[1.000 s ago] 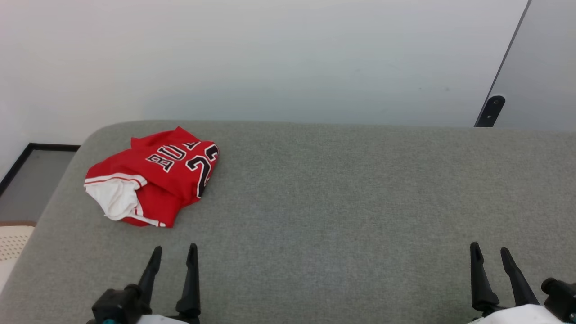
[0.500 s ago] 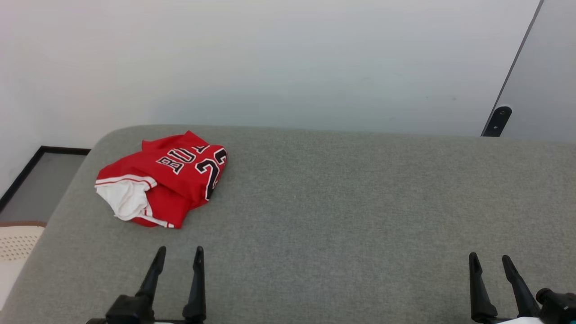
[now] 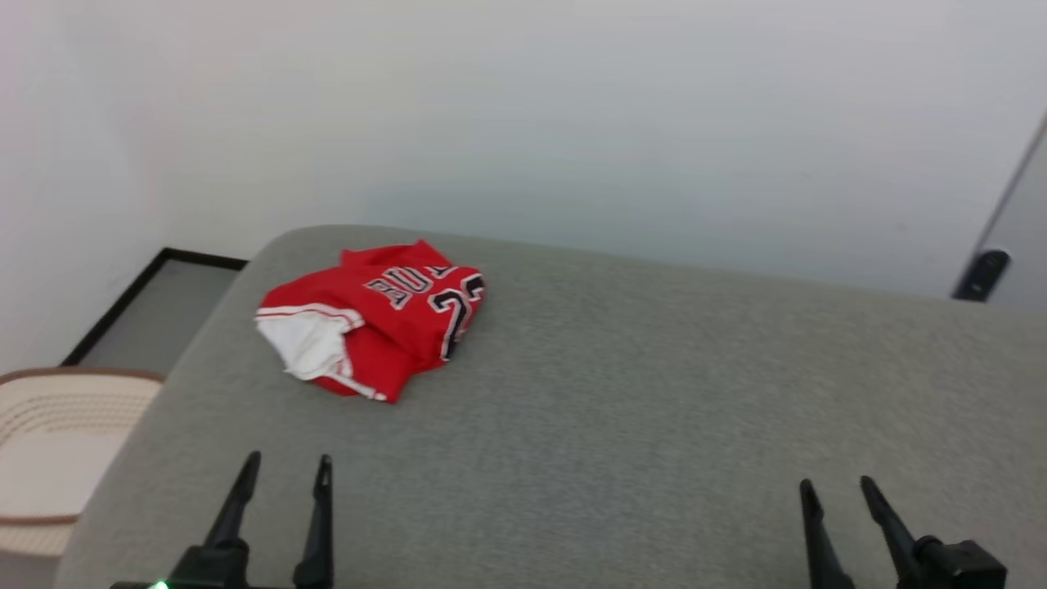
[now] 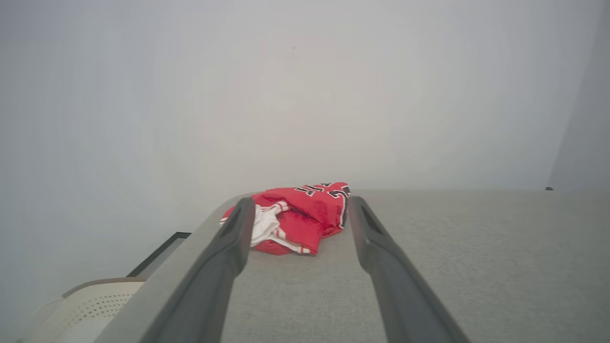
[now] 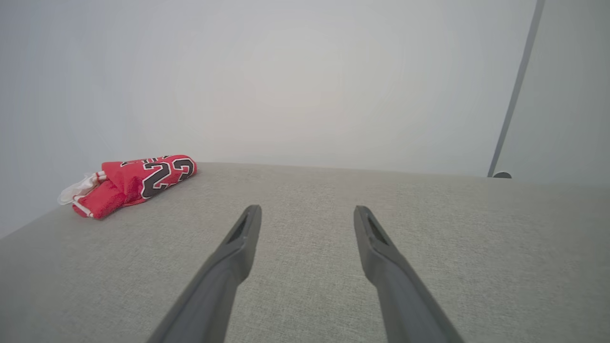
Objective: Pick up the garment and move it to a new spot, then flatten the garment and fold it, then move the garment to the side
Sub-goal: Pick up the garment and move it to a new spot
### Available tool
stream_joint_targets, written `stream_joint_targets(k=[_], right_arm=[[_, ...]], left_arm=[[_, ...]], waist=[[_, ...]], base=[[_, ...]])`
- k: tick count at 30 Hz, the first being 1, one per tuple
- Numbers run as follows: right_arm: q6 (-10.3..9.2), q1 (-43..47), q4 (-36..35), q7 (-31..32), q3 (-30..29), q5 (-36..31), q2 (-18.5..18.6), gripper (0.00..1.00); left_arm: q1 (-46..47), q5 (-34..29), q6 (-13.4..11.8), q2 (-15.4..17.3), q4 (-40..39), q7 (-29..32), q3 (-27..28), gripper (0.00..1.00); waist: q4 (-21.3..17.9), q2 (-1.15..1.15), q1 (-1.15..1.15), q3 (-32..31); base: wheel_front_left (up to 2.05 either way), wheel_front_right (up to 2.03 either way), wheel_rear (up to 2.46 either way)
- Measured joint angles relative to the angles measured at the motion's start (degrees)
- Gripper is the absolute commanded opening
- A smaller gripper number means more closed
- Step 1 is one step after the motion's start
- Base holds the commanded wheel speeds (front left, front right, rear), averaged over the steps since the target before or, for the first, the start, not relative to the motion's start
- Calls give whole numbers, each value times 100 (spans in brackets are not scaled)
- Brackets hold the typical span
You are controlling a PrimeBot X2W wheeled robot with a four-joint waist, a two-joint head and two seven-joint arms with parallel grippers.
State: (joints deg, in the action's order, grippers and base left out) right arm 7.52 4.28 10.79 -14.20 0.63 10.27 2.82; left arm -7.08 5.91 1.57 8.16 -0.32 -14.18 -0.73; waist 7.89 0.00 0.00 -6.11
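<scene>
Grey cushion (image 3: 622,393) runs wide under a pale wall, and I have both arms moving well above its near edge. Left gripper (image 3: 288,463) is spread to its full gape and holds nothing. Right gripper (image 3: 838,486) is equally wide and equally empty.

Shirt (image 3: 384,327) lies bunched near the cushion's far left corner, at about 1 o'clock from the left gripper and well apart from it. From the right gripper it sits at 10 o'clock, much farther off. Its white sleeve spills toward 7 o'clock, and the black lettering faces up. Basket (image 3: 49,442) stands off the cushion's edge at 9 o'clock.

I judge the step in hand to be the reach for the first pick. The left arm is the one to use, since its wrist view already frames the shirt between its fingers. I would drive it toward 1 o'clock, keep the jaws wide, and drop onto the raised red fold rather than the loose sleeve. Tips should graze the cushion so they gather enough layers. A push toward 12 o'clock could slide the shirt off the far edge.

Both sets of fingers point near 12 o'clock, roughly parallel to the fabric, wrists level.
</scene>
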Motion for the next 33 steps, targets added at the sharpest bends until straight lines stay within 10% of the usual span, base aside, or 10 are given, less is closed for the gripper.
stream_joint_targets(k=[18,23,33], right_arm=[[1,-191,220,-81,659,-185,3,100],[0,-188,256,-81,628,-211,3,100],[1,-301,82,64,748,-508,0,100]], left_arm=[[-346,-345,-205,-109,-188,-92,349,100],[-182,-119,118,-126,221,-93,236,100],[2044,1652,561,837,850,1912,10,100]], waist=[[1419,0,0,-206],[1479,0,0,-178],[1115,0,0,-36]], base=[[0,0,0],[0,0,0],[0,0,0]])
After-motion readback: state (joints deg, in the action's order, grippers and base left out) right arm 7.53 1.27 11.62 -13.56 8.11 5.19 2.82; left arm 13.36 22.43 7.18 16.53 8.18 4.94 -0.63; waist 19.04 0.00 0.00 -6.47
